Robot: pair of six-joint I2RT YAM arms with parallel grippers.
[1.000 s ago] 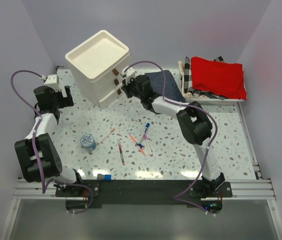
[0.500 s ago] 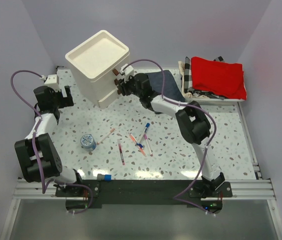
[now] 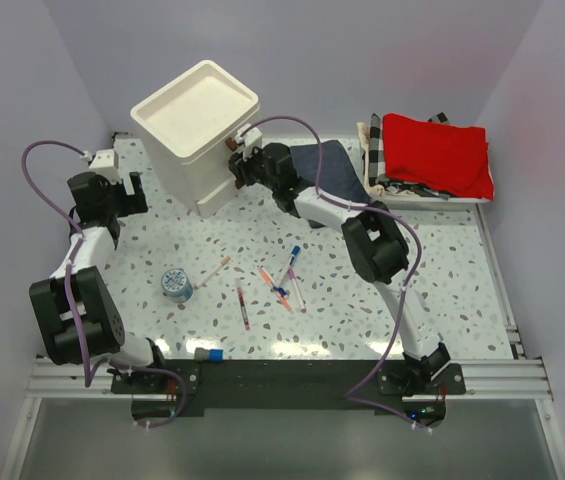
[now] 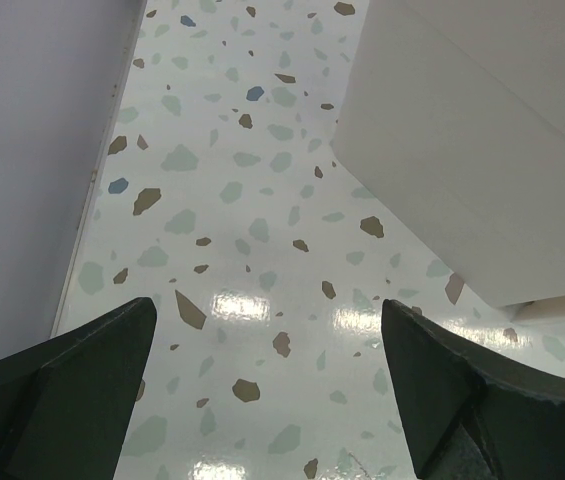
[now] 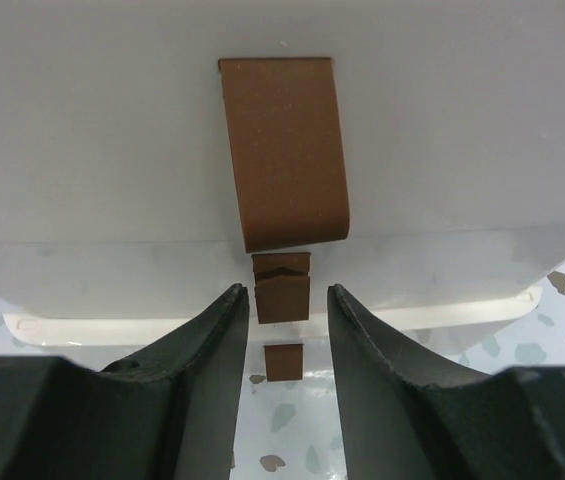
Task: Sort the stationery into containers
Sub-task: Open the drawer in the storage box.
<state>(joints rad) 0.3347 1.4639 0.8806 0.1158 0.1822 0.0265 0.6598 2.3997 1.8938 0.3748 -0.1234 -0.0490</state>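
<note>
Judging by looks, the drawer unit [image 3: 184,172] is light hollow plastic: stiff, smooth-walled, easy to shove or tip. The only real hold is the small brown pull tabs [image 5: 284,150] on its front. They look thin and slightly bendy, so best pinched flat and pulled straight out. The unit stands at the back left of the table [image 3: 442,290], the bottom drawer slightly open. The right gripper [image 5: 284,292] is at that front, fingers a narrow gap apart astride the middle tab [image 5: 281,287]. A sliver of space shows on one side, so nothing is clearly clamped. Pens [image 3: 282,280], roll [image 3: 176,284] and blue-capped stick [image 3: 208,353] lie loose, well apart from the unit; they look light, thin and likely to roll. The left gripper [image 4: 267,310] hovers wide open over the table just beside the unit, holding nothing. Red cloth [image 3: 437,150] sits in a basket [image 3: 370,135] at back right, with blue cloth [image 3: 334,170] beside it. No brand, label or writing is readable anywhere.
</note>
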